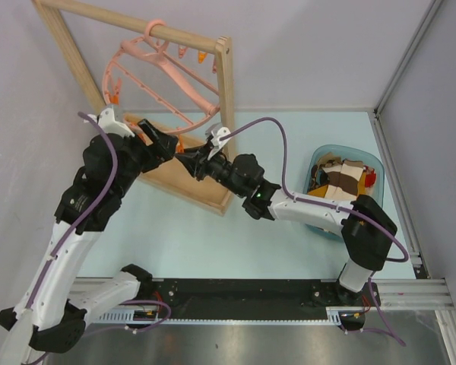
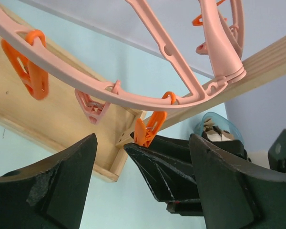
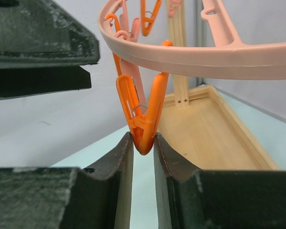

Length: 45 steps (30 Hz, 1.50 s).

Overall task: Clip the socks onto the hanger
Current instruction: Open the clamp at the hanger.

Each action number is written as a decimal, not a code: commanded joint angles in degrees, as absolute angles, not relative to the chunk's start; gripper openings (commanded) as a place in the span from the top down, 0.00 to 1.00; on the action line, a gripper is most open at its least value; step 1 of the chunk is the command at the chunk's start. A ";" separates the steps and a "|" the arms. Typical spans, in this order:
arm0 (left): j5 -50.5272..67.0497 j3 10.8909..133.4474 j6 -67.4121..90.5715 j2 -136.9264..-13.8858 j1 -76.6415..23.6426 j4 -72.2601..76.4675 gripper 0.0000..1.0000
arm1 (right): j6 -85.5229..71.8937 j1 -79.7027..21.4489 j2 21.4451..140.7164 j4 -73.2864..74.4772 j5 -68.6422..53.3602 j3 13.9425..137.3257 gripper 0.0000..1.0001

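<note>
The pink round hanger [image 1: 163, 72] hangs by its hook from the wooden rack's top bar. My right gripper [image 1: 188, 163] is shut on the lower tip of an orange clip [image 3: 143, 119] that hangs from the hanger's ring [image 3: 205, 59]. My left gripper [image 1: 163, 141] is open and empty, just left of the right one. In the left wrist view its fingers [image 2: 62, 181] stand wide on either side of that orange clip [image 2: 150, 129] and the right gripper's finger. The socks [image 1: 342, 182] lie piled in a bin at the right, away from both grippers.
The wooden rack has an upright post [image 1: 224, 84] and a flat base tray [image 1: 190, 179] under the hanger. The clear blue bin [image 1: 368, 163] holds the socks. Other orange and pink clips [image 2: 26, 67] hang along the ring. Walls close in at the left and the back.
</note>
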<state>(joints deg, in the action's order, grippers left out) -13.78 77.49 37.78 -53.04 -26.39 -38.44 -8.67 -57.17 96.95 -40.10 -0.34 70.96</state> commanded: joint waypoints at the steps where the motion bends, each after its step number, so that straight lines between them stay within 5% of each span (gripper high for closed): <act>1: -16.26 81.73 38.32 -55.72 -27.24 -43.06 0.17 | -2.64 -59.76 98.61 -42.10 9.74 73.21 1.00; 45: -27.86 88.15 35.51 -66.97 -32.87 -42.63 0.50 | 4.92 -63.19 102.57 -46.41 17.40 73.21 1.00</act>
<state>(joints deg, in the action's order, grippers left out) -26.02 85.73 35.57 -66.30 -32.51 -44.66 3.75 -62.37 100.88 -45.84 16.25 71.40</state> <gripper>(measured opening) 0.526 0.242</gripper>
